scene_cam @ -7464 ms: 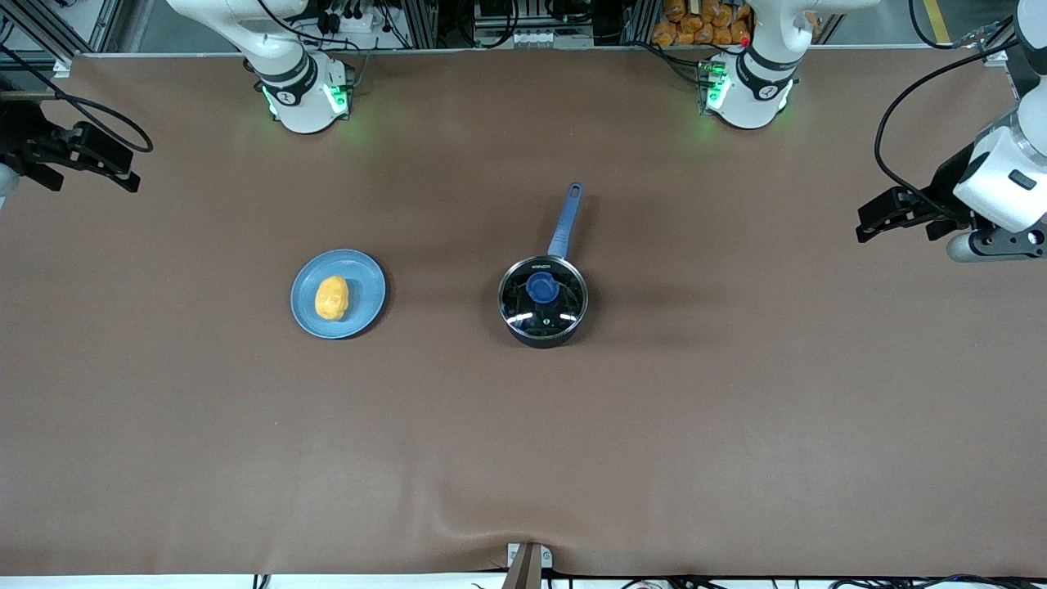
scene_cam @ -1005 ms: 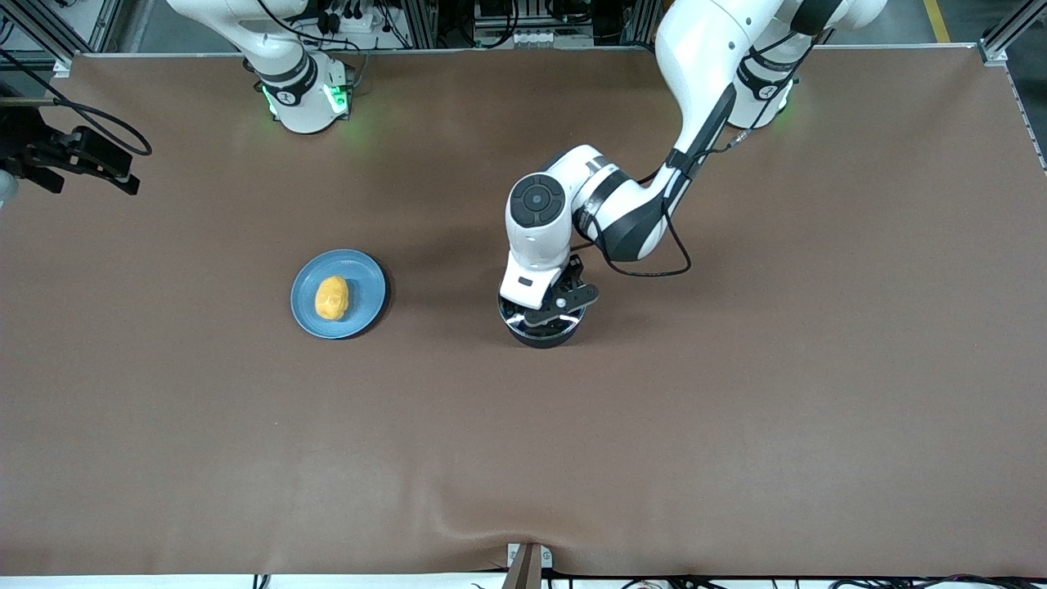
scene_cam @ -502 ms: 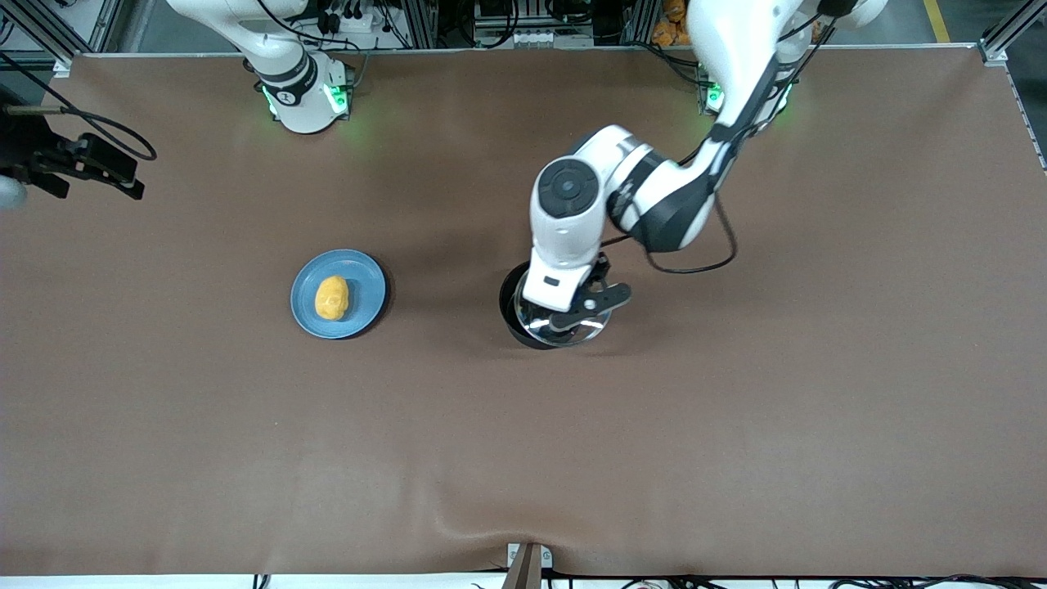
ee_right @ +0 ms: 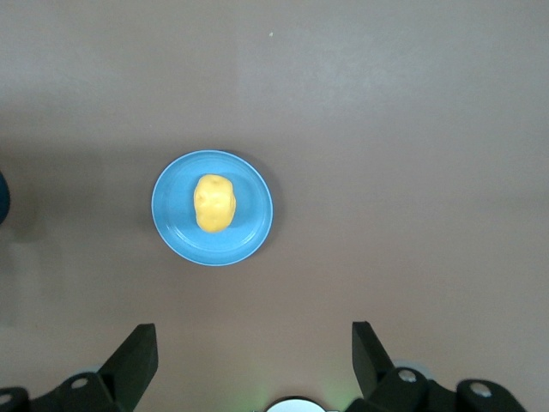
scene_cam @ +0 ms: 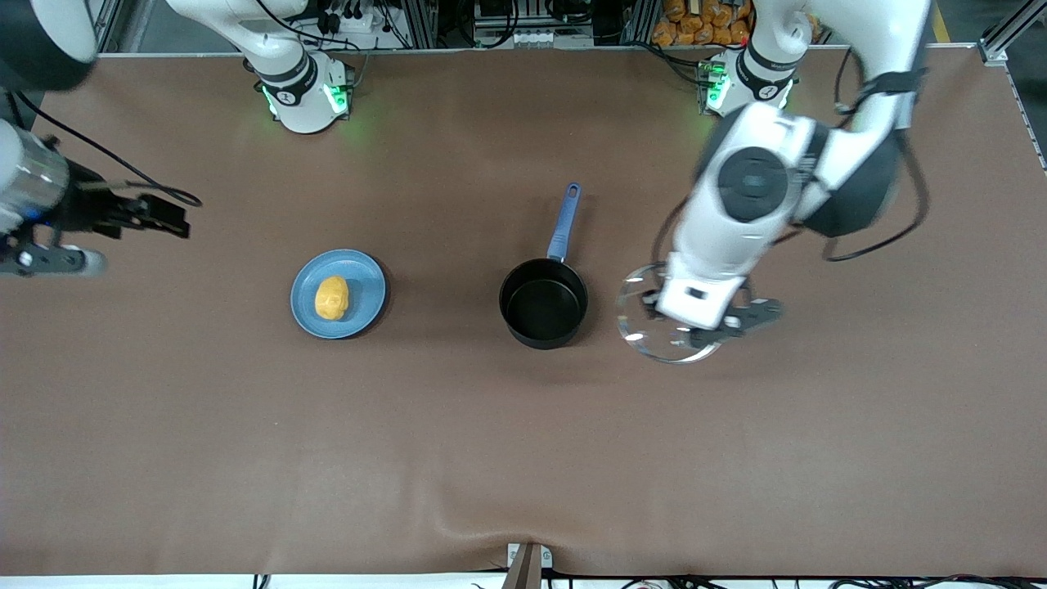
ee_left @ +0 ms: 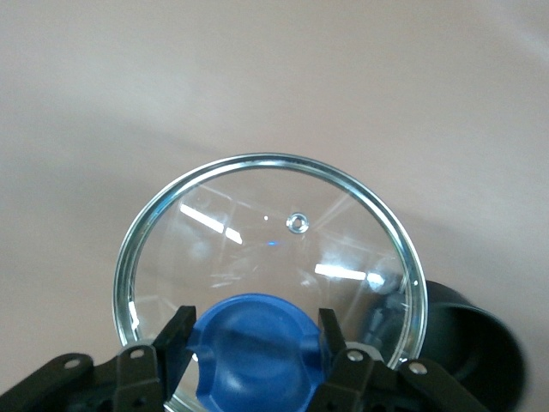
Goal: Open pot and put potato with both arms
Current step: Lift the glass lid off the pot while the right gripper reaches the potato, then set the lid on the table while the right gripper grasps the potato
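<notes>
**Operator:** Front view, from the right arm's end of the table across to the left arm's. My right gripper [scene_cam: 168, 219] hangs over bare table at that end, fingers spread wide, nothing between them. Next comes the blue plate [scene_cam: 368, 282] with the potato [scene_cam: 331, 298] lying on it. Then the pot [scene_cam: 543, 304], open, its black inside showing nothing, its blue handle [scene_cam: 564, 221] pointing toward the arm bases. Last, toward the left arm's end, my left gripper [scene_cam: 710, 323] holds the glass lid [scene_cam: 646, 337] in the air beside the pot.

**Supervisor:** A firm hold on that lid?

**Operator:** The left wrist view shows both fingers [ee_left: 339, 356] pressed against the blue knob [ee_left: 253, 348], so it is clamped there. I cannot tell how high it hangs above the table.

**Supervisor:** How far along are we?

**Operator:** By my reckoning, about halfway. The pot is uncovered; the lid is not yet set down and the potato has not been picked. In the right wrist view, the potato sits on the plate beyond my open fingertips [ee_right: 137, 356], far below them.

**Supervisor:** Count?

**Operator:** One pot, one lid, one potato, one plate, two arms.
</notes>
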Action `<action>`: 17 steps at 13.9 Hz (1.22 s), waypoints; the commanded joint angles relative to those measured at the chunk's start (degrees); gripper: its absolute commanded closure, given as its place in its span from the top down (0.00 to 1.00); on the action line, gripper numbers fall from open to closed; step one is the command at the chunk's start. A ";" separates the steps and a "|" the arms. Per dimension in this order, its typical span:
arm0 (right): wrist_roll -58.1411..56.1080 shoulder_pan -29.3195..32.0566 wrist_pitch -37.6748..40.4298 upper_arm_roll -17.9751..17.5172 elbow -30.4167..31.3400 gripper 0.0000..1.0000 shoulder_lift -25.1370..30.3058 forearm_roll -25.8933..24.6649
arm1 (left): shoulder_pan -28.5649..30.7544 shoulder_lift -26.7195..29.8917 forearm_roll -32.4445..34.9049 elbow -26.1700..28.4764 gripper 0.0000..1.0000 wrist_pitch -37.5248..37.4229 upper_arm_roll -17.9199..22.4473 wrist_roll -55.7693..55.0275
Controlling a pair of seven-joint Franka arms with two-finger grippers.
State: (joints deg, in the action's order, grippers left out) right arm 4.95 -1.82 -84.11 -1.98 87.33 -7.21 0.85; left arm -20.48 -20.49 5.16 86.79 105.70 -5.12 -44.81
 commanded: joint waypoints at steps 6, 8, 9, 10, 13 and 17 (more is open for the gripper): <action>9.46 -3.11 -19.83 -0.22 19.34 1.00 0.09 7.20 | 12.47 10.21 0.29 28.15 0.25 21.37 -0.86 17.64; 9.46 -4.15 -28.52 -0.31 26.11 1.00 0.18 7.68 | 15.80 9.85 0.38 34.28 0.25 29.86 -0.86 21.15; 9.46 -5.55 -32.74 -0.22 29.10 1.00 0.18 7.67 | 17.64 9.16 0.38 37.63 0.25 35.57 -0.86 23.26; 9.46 -5.91 -36.27 -0.31 31.48 1.00 -0.08 7.67 | 18.79 7.76 0.46 39.49 0.25 39.72 -0.86 24.85; 9.38 -6.18 -38.94 -0.31 32.91 1.00 -3.33 7.67 | 19.68 1.96 0.99 40.56 0.25 46.50 -0.60 27.15; 9.46 -6.27 -45.16 -0.22 34.57 1.00 -8.07 7.67 | 20.39 -0.96 1.08 41.70 0.34 49.95 -0.60 27.59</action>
State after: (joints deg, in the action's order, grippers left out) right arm 13.81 -7.89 -125.73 -2.40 120.72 -13.10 7.70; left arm -0.67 -21.94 5.16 127.90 154.96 -5.16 -17.74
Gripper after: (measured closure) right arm 0.000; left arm 0.374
